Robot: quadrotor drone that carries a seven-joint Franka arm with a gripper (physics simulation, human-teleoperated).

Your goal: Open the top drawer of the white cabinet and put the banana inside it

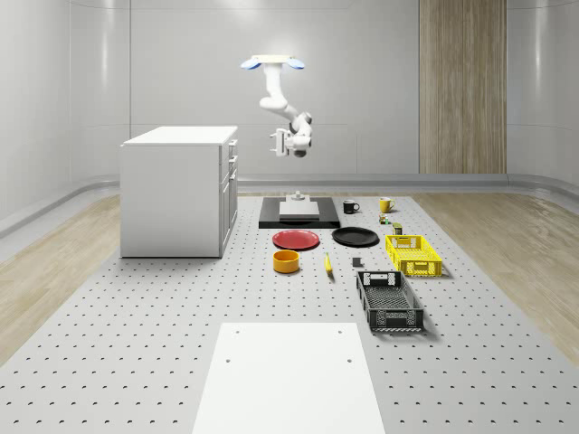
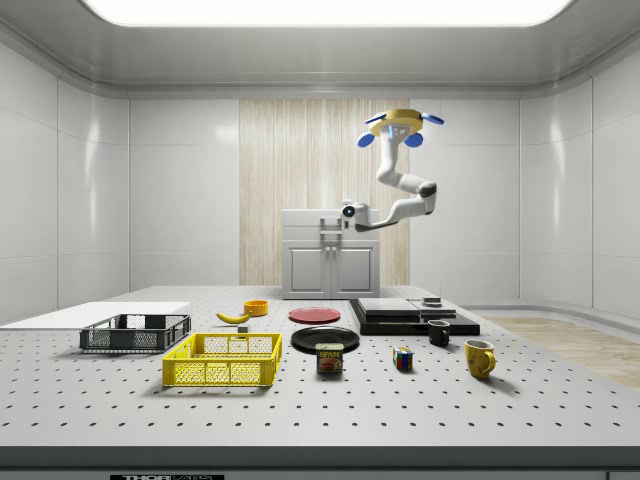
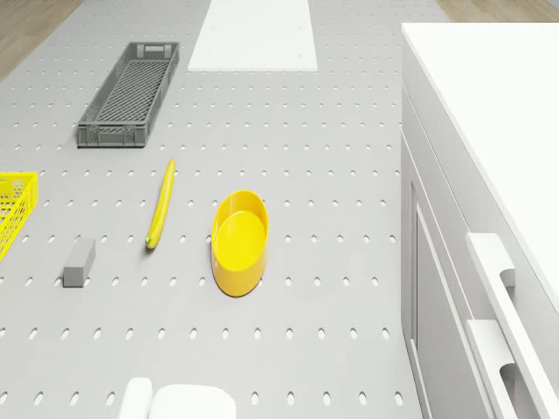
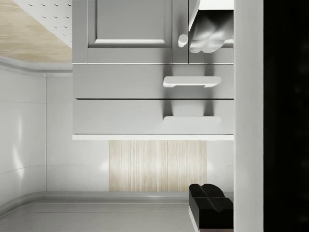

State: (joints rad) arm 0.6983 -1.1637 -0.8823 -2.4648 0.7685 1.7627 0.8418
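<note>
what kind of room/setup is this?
Likely a simulated robotics lab: a perforated test table in a bare panelled room, laid with household props such as a white cabinet, crates and a banana; the drone hovers beside the cabinet.

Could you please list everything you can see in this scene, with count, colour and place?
cabinet: one, white, drawers closed, on the whole-scene view's left.
banana: one, yellow, on the table between bowl and grey crate.
bowl: one, yellow-orange, in front of the red plate.
red plate: one, beside the black plate.
black plate: one, right of the red plate in the whole-scene view.
yellow crate: one, on the whole-scene view's right.
grey crate: one, dark grey, nearer than the yellow crate.
mugs: two, black and yellow.
tin: one, by the yellow crate.
cube: one, multicoloured.
black platform: one, behind the plates.
white panel: one, table's near edge.
drone: hovers above the platform.
gripper: facing the cabinet's drawers.
</note>
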